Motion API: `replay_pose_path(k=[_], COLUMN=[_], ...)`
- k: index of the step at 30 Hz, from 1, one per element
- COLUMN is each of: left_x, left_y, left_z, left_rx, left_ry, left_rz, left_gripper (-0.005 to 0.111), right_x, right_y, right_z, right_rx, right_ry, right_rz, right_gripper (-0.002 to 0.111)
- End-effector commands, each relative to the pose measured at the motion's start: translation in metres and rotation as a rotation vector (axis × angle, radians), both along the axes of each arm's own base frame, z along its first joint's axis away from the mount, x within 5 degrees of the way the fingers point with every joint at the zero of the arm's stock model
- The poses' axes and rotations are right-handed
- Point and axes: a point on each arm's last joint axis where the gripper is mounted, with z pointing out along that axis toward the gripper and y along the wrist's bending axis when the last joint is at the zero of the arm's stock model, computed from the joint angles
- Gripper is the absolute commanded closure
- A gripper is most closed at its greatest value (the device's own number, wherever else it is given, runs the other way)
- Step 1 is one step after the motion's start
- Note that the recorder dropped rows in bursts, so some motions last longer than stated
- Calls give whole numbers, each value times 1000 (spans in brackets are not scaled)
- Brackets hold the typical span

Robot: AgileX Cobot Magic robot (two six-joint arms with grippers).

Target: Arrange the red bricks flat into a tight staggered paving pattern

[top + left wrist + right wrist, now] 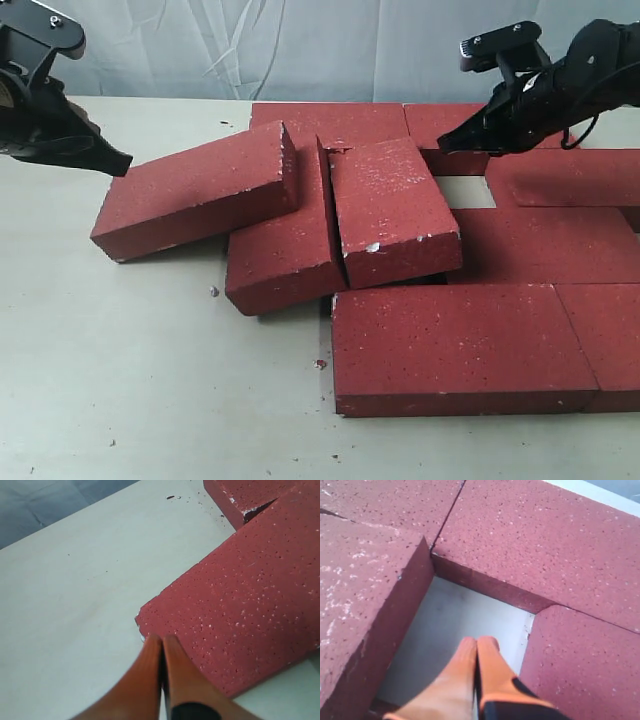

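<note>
The red bricks [460, 345] are gathered on the pale worktop [120, 360], covering its middle and right side in the exterior view. Along the rear and the right several are laid flat and close together, edge to edge. Two more are laid flat, end to end, at the front. Among the flat ones at the rear right a small rectangular gap [466, 191] is left, in which bare worktop is seen.

Three bricks at the centre and left are not laid level. The leftmost brick [195, 190] is set at an angle, and its far end appears to rest on the middle brick [285, 245]. The tilted brick [392, 210] is propped across its neighbours, with a white chip at its near edge. A few red crumbs [214, 291] are scattered on the worktop beside the pile.

The left claw [122, 163] is closed, its orange fingertips [150, 652] pressed together with nothing gripped between them. It is held just beside the outer corner of the leftmost brick; whether that corner is touched cannot be told.

The right claw [445, 146] is likewise closed, and nothing is gripped by it. Its tips are pointed down over the gap, which is walled by brick on every side visible in the right wrist view.
</note>
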Motion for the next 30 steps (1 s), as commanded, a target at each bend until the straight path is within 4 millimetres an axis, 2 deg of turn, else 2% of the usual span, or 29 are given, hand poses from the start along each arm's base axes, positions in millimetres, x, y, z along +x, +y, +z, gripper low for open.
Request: replay_pose_path(k=[1, 7, 14, 30], left_x=[2, 2, 2, 3], left_y=[-2, -3, -3, -3], left_z=[1, 2, 2, 3], left_rx=[-19, -35, -33, -35], left_ry=[-19, -28, -28, -36], left_rz=[0, 5, 4, 3], left_gripper=[107, 107, 107, 107], right_x=[7, 8, 9, -4], right_y=[6, 15, 36, 91], right_z=[-8, -19, -31, -21], right_rx=[-4, -10, -30, -26], right_ry=[-6, 17, 72, 64], right_rz=[14, 35, 108, 245], right_gripper=[109, 109, 109, 109])
